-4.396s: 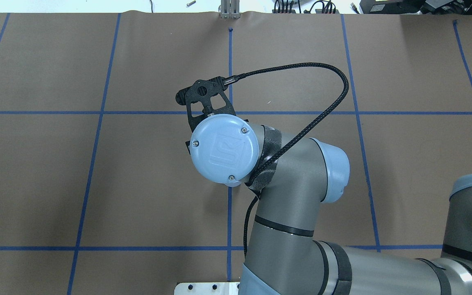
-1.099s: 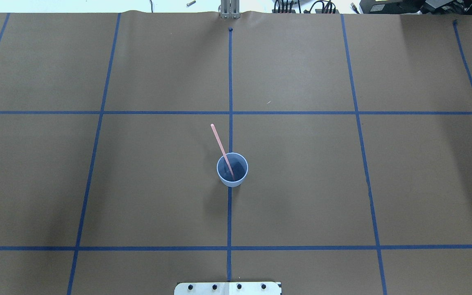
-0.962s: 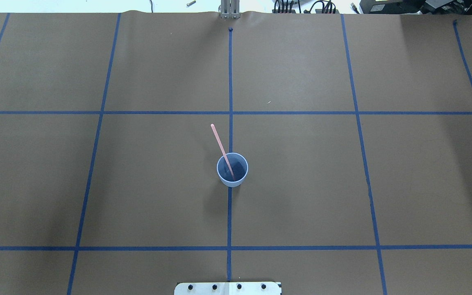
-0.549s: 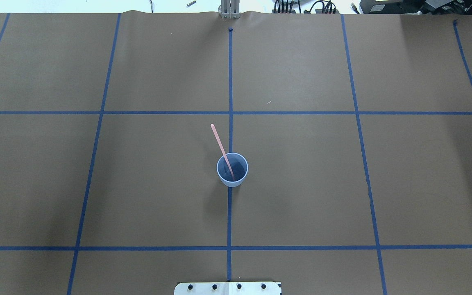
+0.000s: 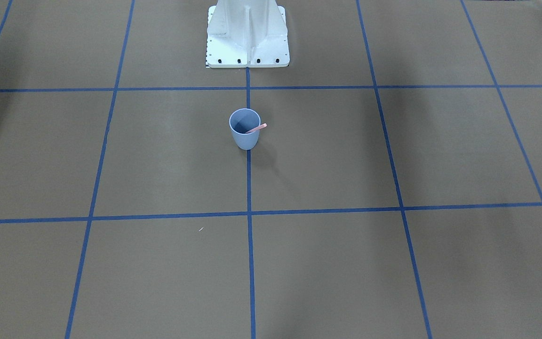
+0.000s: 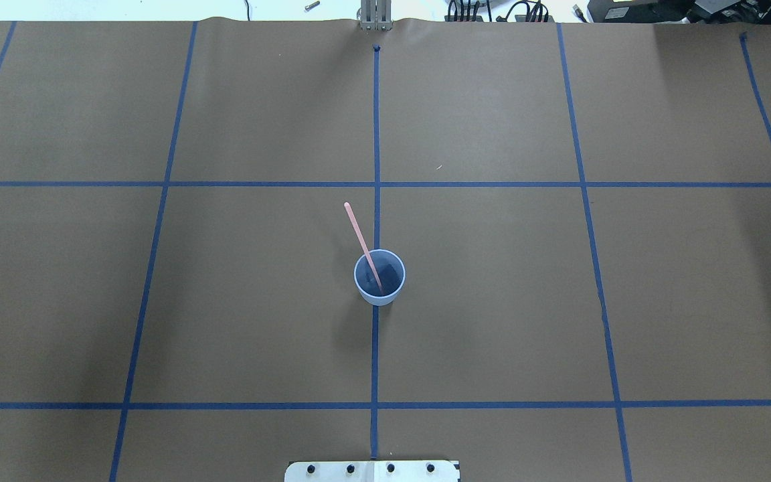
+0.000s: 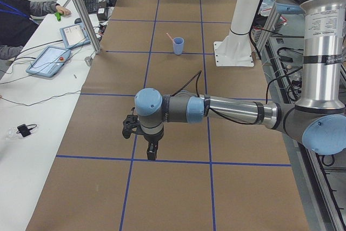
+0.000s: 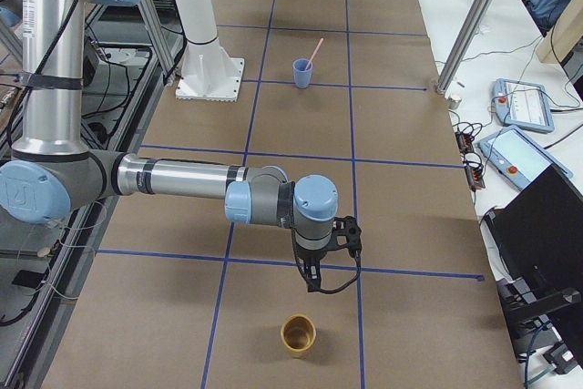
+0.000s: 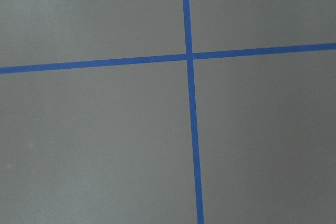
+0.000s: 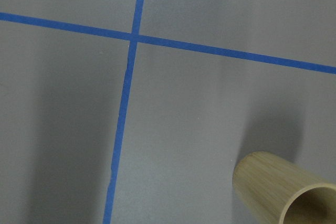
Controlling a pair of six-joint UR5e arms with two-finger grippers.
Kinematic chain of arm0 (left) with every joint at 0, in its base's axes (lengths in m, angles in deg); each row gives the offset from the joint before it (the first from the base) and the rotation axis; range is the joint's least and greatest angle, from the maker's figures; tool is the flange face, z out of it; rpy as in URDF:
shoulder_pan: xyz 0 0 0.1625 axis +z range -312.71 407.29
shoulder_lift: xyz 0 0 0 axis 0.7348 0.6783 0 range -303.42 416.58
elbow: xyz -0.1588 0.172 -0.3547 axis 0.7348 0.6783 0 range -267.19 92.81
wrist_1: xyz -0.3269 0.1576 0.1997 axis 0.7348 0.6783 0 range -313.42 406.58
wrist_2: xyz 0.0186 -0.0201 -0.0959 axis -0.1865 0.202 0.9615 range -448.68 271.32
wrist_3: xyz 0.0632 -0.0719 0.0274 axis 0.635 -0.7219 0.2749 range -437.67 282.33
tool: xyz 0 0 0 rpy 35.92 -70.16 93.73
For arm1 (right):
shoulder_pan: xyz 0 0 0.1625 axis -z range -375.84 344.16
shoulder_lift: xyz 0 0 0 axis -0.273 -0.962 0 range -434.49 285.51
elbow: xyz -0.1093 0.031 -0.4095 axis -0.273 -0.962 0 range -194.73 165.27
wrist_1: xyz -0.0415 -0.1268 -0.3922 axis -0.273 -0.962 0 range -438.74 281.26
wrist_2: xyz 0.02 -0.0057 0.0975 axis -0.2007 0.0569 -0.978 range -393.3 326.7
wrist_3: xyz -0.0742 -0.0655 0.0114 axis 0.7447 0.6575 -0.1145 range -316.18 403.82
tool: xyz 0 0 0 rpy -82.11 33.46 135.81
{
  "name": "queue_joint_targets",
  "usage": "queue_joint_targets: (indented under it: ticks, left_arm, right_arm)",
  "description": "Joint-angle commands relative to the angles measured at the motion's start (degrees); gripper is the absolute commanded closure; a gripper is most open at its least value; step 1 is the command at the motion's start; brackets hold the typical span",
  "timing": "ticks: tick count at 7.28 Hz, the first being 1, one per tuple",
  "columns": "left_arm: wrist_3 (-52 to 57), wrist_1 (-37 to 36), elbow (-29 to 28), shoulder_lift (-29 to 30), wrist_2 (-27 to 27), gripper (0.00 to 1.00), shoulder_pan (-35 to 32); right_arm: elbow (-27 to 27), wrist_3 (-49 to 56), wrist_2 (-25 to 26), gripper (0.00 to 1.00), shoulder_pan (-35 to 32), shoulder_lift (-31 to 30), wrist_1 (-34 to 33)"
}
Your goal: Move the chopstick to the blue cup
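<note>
The pale blue cup (image 6: 392,276) stands upright on the table's centre line, and also shows in the front view (image 5: 243,139). One pale pink chopstick (image 6: 361,239) stands in it, leaning on the rim with its top end pointing away from the robot and to its left. It also shows in the front view (image 5: 258,127). My left gripper (image 7: 152,154) hangs over the table far from the cup, towards the table's left end. My right gripper (image 8: 313,280) hangs towards the right end. I cannot tell whether either is open or shut.
A bamboo cup (image 8: 298,334) stands near my right gripper and shows in the right wrist view (image 10: 283,190). The white robot pedestal (image 5: 247,33) stands behind the blue cup. Tablets (image 7: 48,60) and operators are at the side bench.
4.4 s ago my right arm hung over the centre, hiding the cup. It has since left the overhead view. Over the last second nothing has moved.
</note>
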Motion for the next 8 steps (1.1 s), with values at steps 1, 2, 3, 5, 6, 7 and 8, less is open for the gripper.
queue_joint_targets:
  ticks: [1,2,3,5,6,7,8]
  left_arm:
    - [0.0,0.0,0.5,0.0,0.0,0.01,0.0]
    - [0.0,0.0,0.5,0.0,0.0,0.01,0.0]
    - [0.0,0.0,0.5,-0.1,0.0,0.01,-0.1]
    - [0.0,0.0,0.4,-0.1,0.0,0.01,-0.1]
    - [0.0,0.0,0.4,-0.1,0.0,0.01,-0.1]
    - [0.0,0.0,0.5,0.0,0.1,0.01,-0.1]
    - [0.0,0.0,0.6,0.0,0.3,0.01,-0.1]
  right_arm:
    - [0.4,0.4,-2.3,0.0,-0.1,-0.4,0.1]
    - [0.4,0.7,-2.3,0.0,-0.1,-0.3,0.1]
    - [0.0,0.7,-2.3,0.0,0.0,-0.4,0.1]
    - [-2.4,0.7,-2.5,0.0,-0.1,-0.7,0.1]
    - [-2.0,0.7,-2.4,0.0,-0.1,-0.7,0.1]
    - [-2.1,0.8,-2.1,0.0,0.0,-0.8,0.1]
    - [-1.5,0.9,-2.1,0.0,-0.1,-1.3,0.1]
